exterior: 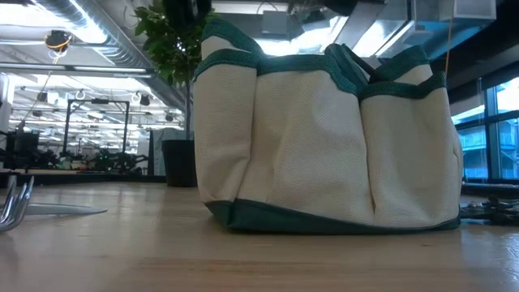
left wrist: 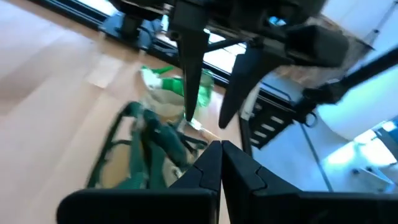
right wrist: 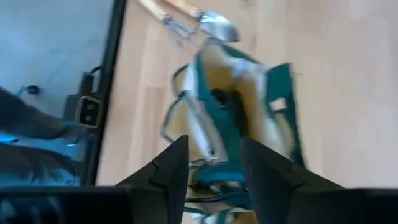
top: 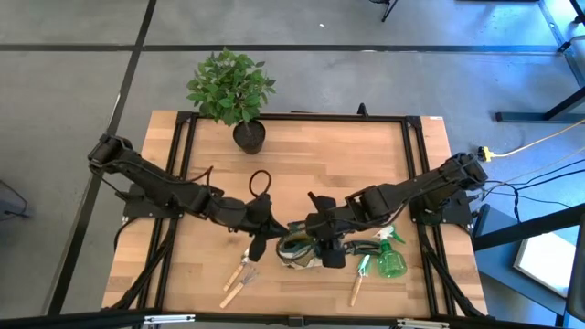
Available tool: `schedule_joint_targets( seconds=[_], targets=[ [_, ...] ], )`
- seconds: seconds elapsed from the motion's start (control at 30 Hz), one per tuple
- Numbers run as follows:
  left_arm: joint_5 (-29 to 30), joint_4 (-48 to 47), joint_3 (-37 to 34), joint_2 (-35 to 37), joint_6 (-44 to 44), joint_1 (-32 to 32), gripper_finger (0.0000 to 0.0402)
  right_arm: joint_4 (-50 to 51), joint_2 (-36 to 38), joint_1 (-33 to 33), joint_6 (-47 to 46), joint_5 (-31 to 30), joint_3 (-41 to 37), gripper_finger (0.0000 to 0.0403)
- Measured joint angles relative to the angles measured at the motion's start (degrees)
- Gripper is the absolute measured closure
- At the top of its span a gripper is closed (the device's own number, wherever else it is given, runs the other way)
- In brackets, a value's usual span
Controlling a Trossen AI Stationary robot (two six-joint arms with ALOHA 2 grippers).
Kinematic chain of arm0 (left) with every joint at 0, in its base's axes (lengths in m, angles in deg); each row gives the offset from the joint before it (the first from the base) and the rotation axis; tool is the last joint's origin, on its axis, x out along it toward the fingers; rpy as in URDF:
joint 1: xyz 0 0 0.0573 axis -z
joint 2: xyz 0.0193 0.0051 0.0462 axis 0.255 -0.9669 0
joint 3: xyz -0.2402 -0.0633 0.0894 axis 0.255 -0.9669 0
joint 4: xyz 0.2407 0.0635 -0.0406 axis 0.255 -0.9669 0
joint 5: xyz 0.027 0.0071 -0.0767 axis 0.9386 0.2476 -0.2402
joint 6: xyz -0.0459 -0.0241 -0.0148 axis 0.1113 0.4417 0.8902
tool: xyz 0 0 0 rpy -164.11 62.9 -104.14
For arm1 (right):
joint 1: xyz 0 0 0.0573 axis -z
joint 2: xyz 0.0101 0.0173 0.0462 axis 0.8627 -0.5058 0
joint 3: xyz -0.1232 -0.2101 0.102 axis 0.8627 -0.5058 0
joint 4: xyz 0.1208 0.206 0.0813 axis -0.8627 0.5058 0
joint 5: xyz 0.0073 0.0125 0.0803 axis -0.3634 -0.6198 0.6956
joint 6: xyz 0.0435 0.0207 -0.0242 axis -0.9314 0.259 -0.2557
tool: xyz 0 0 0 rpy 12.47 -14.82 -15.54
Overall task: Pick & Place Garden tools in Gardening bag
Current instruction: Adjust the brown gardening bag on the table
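- Two grippers hang over the cream-and-green fabric gardening bag [top: 302, 251]: right gripper [top: 327, 239] with jaws apart, nothing between them, bag mouth directly below; left gripper [top: 267, 230] pinched together, empty.
- We'd keep both clear of the loop handles.
- Wooden-handled fork and trowel [top: 239, 277] lie just beyond the left gripper, so we'd probably grab those next.

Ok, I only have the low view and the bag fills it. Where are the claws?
Observer: Both are at the gardening bag. The left claw is at its left edge and the right claw is over its mouth.
Operator: Is either one holding a tool?
Observer: None that I can see. The left claw is shut, and the right claw's fingers stand apart with nothing between them.
Operator: Which tools are outside the bag?
Observer: The spray bottle and a wooden-handled tool lie to its right. Two more wooden-handled tools lie to its left.
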Motion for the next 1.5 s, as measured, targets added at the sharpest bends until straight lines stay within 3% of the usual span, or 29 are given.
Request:
schedule_joint_targets(
  seconds=[0.2,0.43,0.87,1.13,1.3,1.5],
  targets=[
    [2.51,-2.49,0.10,0.02,2.37,-0.36,0.0398,0.12,-0.08,2.73,3.92,1.33,0.00,0.0259],
    [-4.18,-1.87,0.10,0.02,2.94,-0.09,0.0398,3.30,-3.11,4.23,6.69,7.78,-0.06,0.0259],
    [-1.22,-3.30,0.10,0.02,3.80,0.91,0.0398,3.01,-6.34,4.28,6.09,7.45,0.02,0.0259],
    [0.18,-3.95,0.10,0.00,3.51,0.89,0.0398,3.89,-6.29,4.42,5.96,7.41,5.06,0.0259],
    [7.91,-10.95,0.12,0.01,5.69,-0.19,0.0398,7.27,-6.25,4.31,3.64,7.41,10.03,0.0259],
    [6.97,-20.89,0.10,0.00,8.28,-2.72,0.0400,15.01,-6.19,1.22,-4.38,10.46,12.00,0.0259]
  ],
)
